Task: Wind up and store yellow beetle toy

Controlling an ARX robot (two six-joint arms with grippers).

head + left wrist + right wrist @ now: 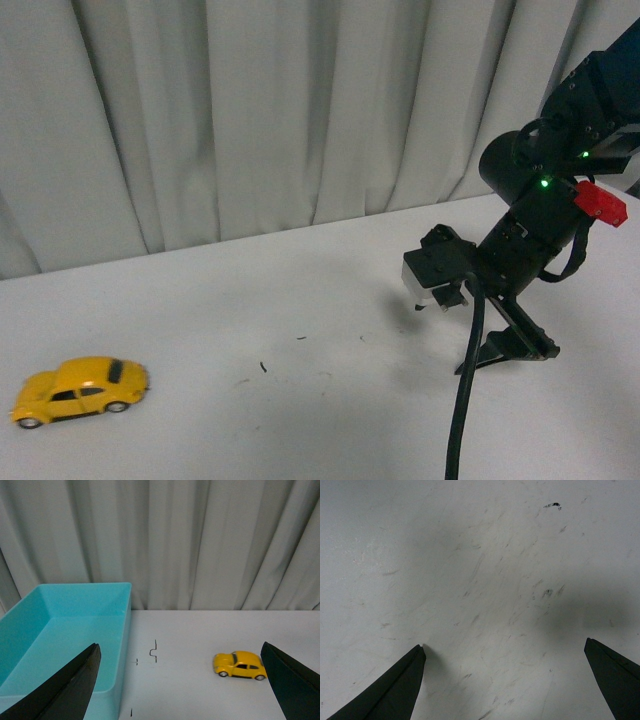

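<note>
One beetle, wheels down on the white table.

Front view: right gripper well apart from beetle, pointing down, tips low over the tabletop.

Left wrist view: left gripper spread wide, holding nothing. Beetle seen between its fingers, farther off. Teal bin near beetle, not touching.

Right wrist view: right fingers spread wide, nothing held, over scuffed table.

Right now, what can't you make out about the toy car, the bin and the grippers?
- yellow beetle toy: far side and underside hidden by its own body in front and left wrist views; any winding part too small to tell.
- teal bin: cut off by the left wrist view's edges, near part behind the left gripper; outside the front view.
- right gripper: only its open tips show in the right wrist view.
</note>
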